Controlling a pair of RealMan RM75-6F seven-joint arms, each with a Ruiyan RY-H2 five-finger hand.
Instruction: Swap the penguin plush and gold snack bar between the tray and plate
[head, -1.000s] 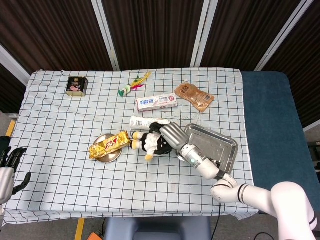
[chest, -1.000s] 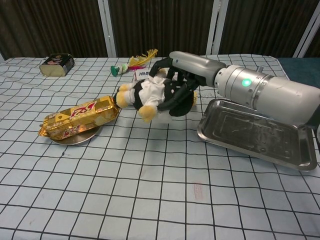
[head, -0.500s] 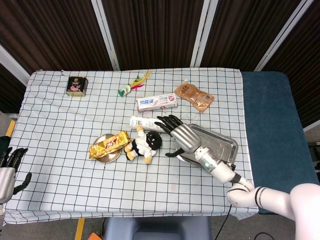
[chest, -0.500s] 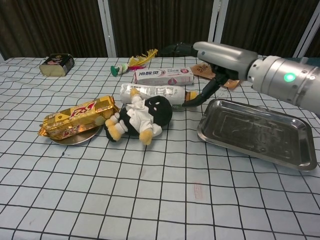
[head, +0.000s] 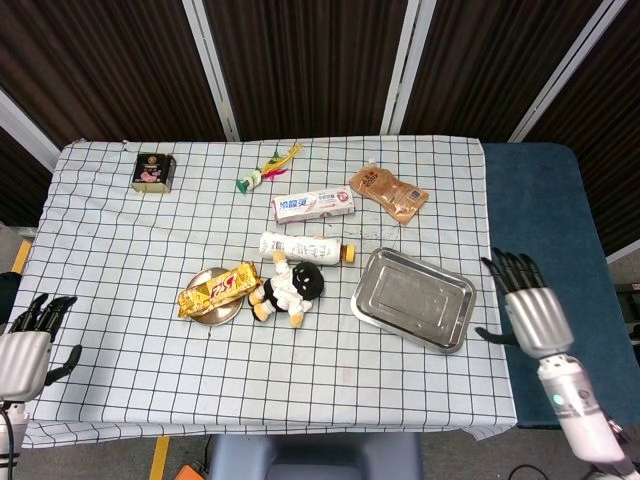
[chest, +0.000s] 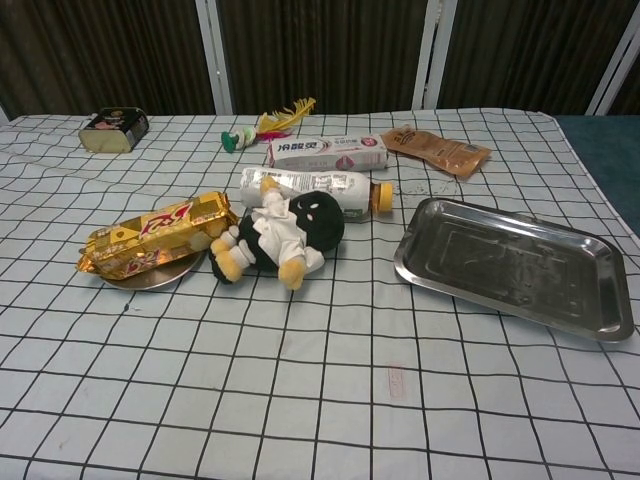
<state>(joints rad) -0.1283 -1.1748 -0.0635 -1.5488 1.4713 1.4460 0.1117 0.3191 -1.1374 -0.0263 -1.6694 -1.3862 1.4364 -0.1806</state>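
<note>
Right hand (head: 527, 312) hangs off the table's right edge over the blue floor, fingers spread and holding nothing; left hand (head: 28, 338) sits off the near-left corner, likewise spread and empty. Neither shows in the chest view.

Penguin (head: 292, 286) lies on its back on the checked cloth (head: 120, 240), well to the left of the right hand, between the plate (head: 212, 312) and the tray (head: 411, 299). It touches neither rim clearly, though its yellow feet lie just beside the plate. Bar (head: 219, 287) rests across the plate, overhanging the rim on both ends, nearer the left hand than the right. The tray is bare and is the nearest object to the right hand.

Risks, as judged from this layout. The swap is half done at most: the penguin is out of the tray but not on the plate, which the bar occupies. A reach for the bar from the right must pass over the penguin and could nudge it or the bottle (head: 305, 246) just behind it. The bar's overhang means that a press on one end could tip it or tilt the shallow plate. Its foil wrapper looks slick and crinkled, so a light pinch may slip.

Penguin appearance: black head and body, white front, yellow feet and beak, soft and rounded; it is likely to compress and roll under an off-centre grasp.
</note>
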